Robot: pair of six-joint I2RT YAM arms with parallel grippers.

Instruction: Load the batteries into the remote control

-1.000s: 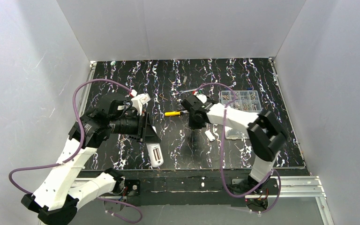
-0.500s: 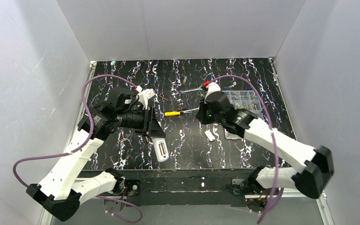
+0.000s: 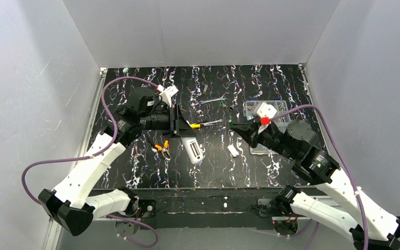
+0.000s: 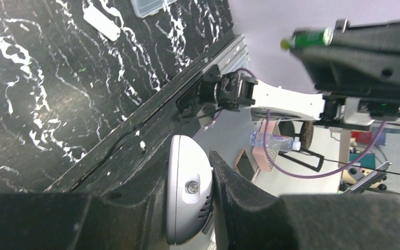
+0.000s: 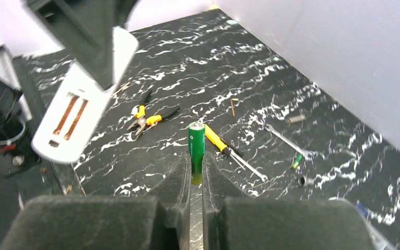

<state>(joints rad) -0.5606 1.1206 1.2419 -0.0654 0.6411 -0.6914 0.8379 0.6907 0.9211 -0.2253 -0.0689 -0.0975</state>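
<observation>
Nothing legible anywhere — any print on the green battery [image 5: 196,151] is too small to read.

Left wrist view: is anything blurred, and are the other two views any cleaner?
Left wrist: the battery is smeared and out of focus. Right wrist: battery crisp, the remote control slightly soft. Top external: sharp, evenly lit.

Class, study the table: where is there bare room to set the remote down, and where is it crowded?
Free: the near strip between the white cover and the front edge of the table, and the mostly bare far band behind the wrench. Crowded: the middle, around the screwdriver, pliers and clear box.
</observation>
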